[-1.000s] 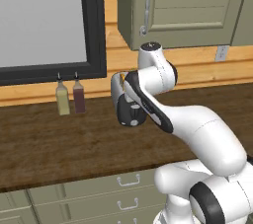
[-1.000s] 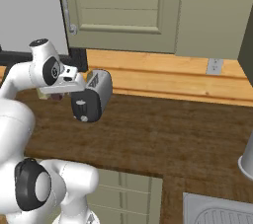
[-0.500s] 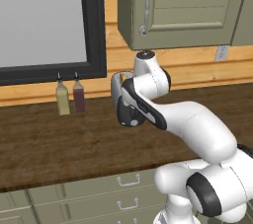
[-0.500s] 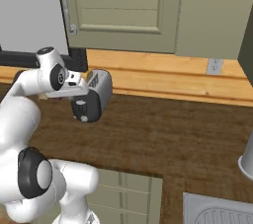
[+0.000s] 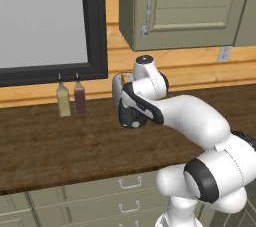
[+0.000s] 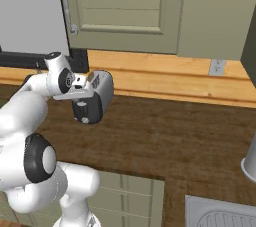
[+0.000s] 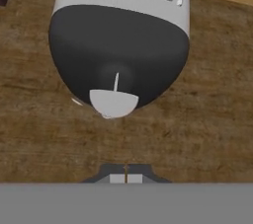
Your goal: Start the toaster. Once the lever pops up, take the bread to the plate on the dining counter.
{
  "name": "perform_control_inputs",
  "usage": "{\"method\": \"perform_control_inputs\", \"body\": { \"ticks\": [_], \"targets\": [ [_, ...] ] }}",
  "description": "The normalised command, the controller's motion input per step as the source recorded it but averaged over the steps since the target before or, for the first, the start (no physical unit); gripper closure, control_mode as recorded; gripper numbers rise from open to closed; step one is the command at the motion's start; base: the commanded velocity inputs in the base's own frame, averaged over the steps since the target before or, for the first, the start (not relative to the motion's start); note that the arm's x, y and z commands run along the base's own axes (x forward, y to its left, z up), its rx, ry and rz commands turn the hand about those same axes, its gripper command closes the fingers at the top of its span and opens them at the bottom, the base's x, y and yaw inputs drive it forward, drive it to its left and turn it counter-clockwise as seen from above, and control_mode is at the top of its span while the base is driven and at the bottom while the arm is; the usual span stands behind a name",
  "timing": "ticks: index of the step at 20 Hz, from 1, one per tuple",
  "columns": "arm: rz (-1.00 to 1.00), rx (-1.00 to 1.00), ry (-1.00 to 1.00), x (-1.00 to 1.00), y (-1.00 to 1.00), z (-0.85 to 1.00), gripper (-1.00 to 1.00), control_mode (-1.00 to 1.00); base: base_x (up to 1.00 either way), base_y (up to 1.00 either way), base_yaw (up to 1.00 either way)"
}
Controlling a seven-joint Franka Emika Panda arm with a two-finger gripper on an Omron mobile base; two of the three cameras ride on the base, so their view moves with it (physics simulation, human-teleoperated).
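End effector (image 7: 126, 174) clenched (nothing held), above toaster (image 7: 118, 45) black end panel.

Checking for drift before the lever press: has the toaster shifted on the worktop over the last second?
No. The toaster stands in the same spot below the cabinet door handle.

The toaster (image 6: 94, 96) stands mid-left of the right base view on the dark wood worktop (image 6: 190, 131), with bare wood open to its right across the frame's centre. In the left base view two bottles (image 5: 70, 98) stand at centre left by the wall, apart from the toaster, with free worktop in front. An upper cabinet (image 5: 185, 8) hangs over the toaster (headroom is limited). In the hand view the closed gripper (image 7: 126, 176) sits just below the toaster's black end.
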Motion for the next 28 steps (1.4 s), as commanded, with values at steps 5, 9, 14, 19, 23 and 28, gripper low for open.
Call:
{"method": "perform_control_inputs", "body": {
  "ticks": [5,9,14,19,23,28],
  "targets": [
    [0.0,0.0,0.0,0.33,0.0,-0.22,1.0,-1.0,0.0,0.0,0.0],
    [0.0,0.0,0.0,0.35,0.0,-0.21,1.0,-1.0,0.0,0.0,0.0],
    [0.0,-0.02,0.0,0.29,0.06,-0.3,1.0,-1.0,0.0,0.0,0.0],
    [0.0,-0.03,0.0,0.29,0.07,-0.36,1.0,-1.0,0.0,0.0,0.0],
    [0.0,-0.04,0.0,0.04,0.01,-0.64,1.0,-1.0,0.0,0.0,0.0],
    [0.0,-0.03,0.0,-0.02,0.0,-0.95,1.0,-1.0,0.0,0.0,0.0]
  ]
}}
